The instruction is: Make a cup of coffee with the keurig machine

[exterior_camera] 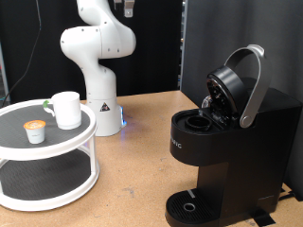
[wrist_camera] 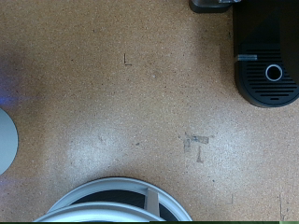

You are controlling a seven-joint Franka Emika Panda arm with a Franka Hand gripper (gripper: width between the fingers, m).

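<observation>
The keurig machine [exterior_camera: 232, 151] stands at the exterior view's right with its lid [exterior_camera: 237, 85] raised and the pod chamber open. The wrist view shows it from above [wrist_camera: 271, 70], with its round drip base bare. The cup [exterior_camera: 66, 109], a white mug, stands on the top tier of a round white two-tier rack [exterior_camera: 57, 156] at the exterior view's left. A small white pod with an orange top [exterior_camera: 35, 131] stands beside it. My gripper's fingers show at the exterior view's top edge; the arm rises out of the exterior view's top. The wrist camera looks down on the table from high up.
The white robot base [exterior_camera: 99, 104] stands behind the rack. The rack's rim shows at the edge of the wrist view [wrist_camera: 117, 201]. Brown tabletop [wrist_camera: 140, 103] lies between rack and machine. A dark sliver [wrist_camera: 210, 4] at the wrist view's edge is unclear.
</observation>
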